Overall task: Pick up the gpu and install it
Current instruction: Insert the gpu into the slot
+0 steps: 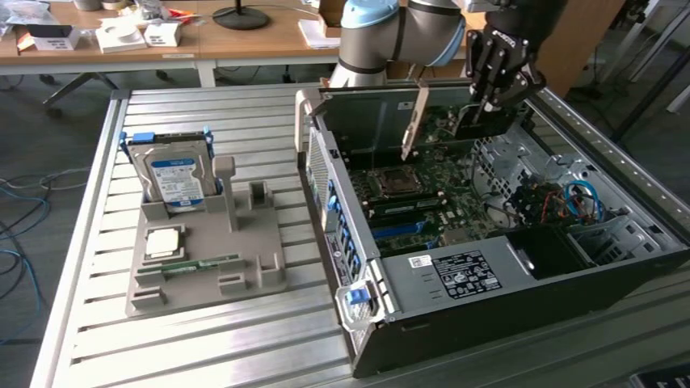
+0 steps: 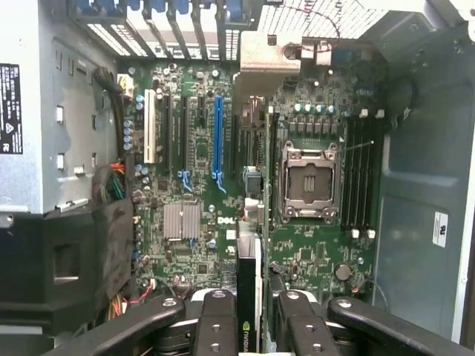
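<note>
My jaws are closed narrow on the graphics card (image 2: 247, 326), one black finger (image 2: 215, 326) on each face, and I see it edge-on between them. From the exterior view the card (image 1: 448, 113) stands upright in my grip over the far end of the open computer case (image 1: 356, 242), its pale metal end bracket (image 1: 412, 121) towards the exterior view's left. I cannot tell whether its lower edge touches anything.

Right under me is the green main board (image 2: 193, 170). The card lines up between the long blue slot (image 2: 217, 137) and the empty processor socket (image 2: 309, 182). Past the blue slot there is a white slot (image 2: 150, 126), with a small ribbed silver heat sink (image 2: 182, 220) near them. Beyond the socket run the dark memory slots (image 2: 361, 174). The grey power supply box (image 1: 464, 271) fills the near end of the case.

Further out, on the slatted metal tabletop (image 1: 216, 347), close beside the case, sits a grey holder tray (image 1: 258, 242). A hard drive (image 1: 176, 178) stands upright in it, a square chip (image 1: 165, 242) lies flat, and a slim green memory stick (image 1: 199, 264) lies beside that. At the back are wooden desks (image 1: 258, 44).
</note>
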You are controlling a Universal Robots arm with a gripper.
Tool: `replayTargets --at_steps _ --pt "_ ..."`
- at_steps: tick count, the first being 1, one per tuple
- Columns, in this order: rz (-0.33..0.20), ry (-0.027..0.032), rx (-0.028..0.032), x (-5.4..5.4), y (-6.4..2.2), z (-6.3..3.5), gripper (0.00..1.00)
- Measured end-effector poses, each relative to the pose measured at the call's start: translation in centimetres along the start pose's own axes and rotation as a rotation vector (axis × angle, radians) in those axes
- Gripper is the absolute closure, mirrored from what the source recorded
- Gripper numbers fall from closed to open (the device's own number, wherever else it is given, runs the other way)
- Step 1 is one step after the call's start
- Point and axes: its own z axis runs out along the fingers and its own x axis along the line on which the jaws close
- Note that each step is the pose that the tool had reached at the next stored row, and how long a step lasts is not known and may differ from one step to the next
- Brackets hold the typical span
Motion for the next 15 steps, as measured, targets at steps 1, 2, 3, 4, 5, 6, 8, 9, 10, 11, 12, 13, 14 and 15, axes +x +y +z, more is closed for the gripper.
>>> replayTargets --at_steps 1,2,3,4,5,6,8,9,10,11,12,13,14,15 --pt "0.002 0.0001 0.0 0.0 0.12 0.02 0.74" --pt "0.005 0.0001 0.0001 0.0 0.26 0.04 0.74" --pt "0.008 0.0005 0.0002 0.0 0.46 0.04 0.74" --pt "0.011 0.0012 0.0002 0.0 0.62 0.04 0.74" --pt "0.013 0.0015 0.0002 0.0 0.79 0.04 0.74" --pt "0.015 0.0017 0.0003 0.0 0.92 0.05 0.74" --pt "0.018 0.0018 0.0004 0.0 1.12 0.1 0.74" --pt "0.02 0.0019 0.0004 0.0 1.24 0.13 0.74" --pt "0.022 0.002 0.0005 0.0 1.38 0.18 0.74" --pt "0.023 0.0019 0.0006 0.0 1.54 0.25 0.74" --pt "0.024 0.0019 0.0005 0.0 1.7 0.32 0.74" --pt "0.026 0.002 0.0006 0.0 1.85 0.4 0.74" --pt "0.028 0.002 0.0006 0.0 2.0 0.48 0.74" --pt "0.029 0.0021 0.0007 0.0 2.11 0.55 0.74"
